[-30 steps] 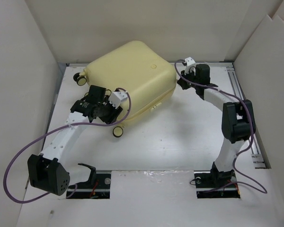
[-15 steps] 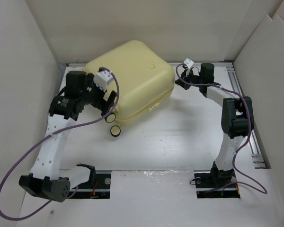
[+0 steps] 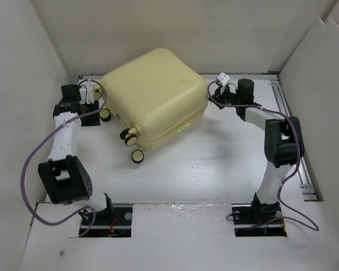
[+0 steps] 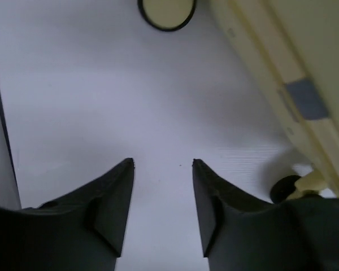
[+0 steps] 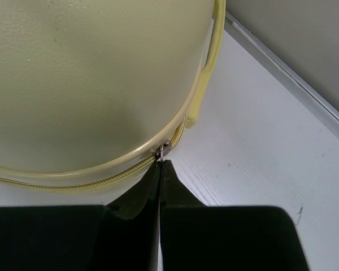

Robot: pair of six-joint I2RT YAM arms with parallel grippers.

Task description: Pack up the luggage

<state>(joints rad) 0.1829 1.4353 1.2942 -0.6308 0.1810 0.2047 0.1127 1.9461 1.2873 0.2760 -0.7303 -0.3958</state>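
though the suitcase (image 3: 155, 93) lies closed on the table (image 3: 214, 164), zipping seems unfinished: right gripper (image 5: 159, 168) pressed together at its zip pull (image 5: 163, 150), left gripper (image 4: 163, 162) spread and empty beside its wheels (image 4: 166, 12).

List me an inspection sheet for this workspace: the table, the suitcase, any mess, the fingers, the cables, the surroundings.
Surface: white table.
Job's things: luggage, pale yellow, lying flat, lid down; wheels on its near-left side; zipper slider at its right corner.
Clutter: nothing seen.
Grippers: left fingers open, nothing between them, over the table beside the case; right fingers shut, tips at the zipper slider.
Cables: purple cable looping along each arm.
Surroundings: white walls on three sides; metal rail at the right.
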